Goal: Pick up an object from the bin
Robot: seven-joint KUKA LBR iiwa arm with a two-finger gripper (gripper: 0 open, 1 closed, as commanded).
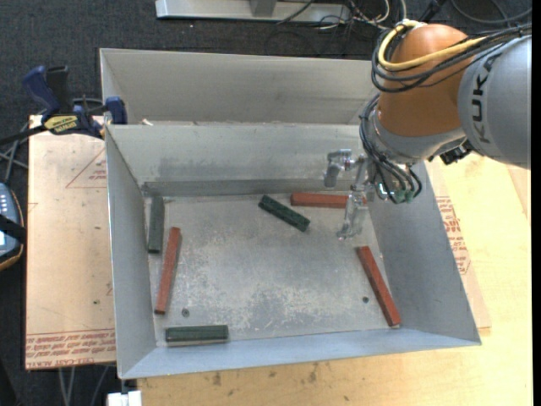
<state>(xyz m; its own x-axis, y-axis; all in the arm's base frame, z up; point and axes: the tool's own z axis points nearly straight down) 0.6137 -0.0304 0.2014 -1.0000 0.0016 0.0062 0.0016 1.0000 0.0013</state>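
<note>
- Camera view: the gripper hangs low near the far right corner of the grey metal bin, under the arm's orange cover.
- The jaws are spread wide, one finger toward the back wall and the other toward the front.
- A short red bar lies flat on the bin floor, with its right end in the gap between the jaws. It is a slim, straight stick of brick-red colour. Whether either finger touches it cannot be told.
- Its long axis runs left to right, nearly parallel to the back wall and across the line between the two fingers. It points leftward away from the jaws.
- A dark green bar lies tilted just beyond the red bar's far end, close to it.
- A longer red bar lies in front of the jaws along the right wall.
- Three more bars lie well apart from the jaws, at the left and front.
- The bin floor is scuffed, dull grey metal. Dark carpet and cables lie behind the bin.
</note>
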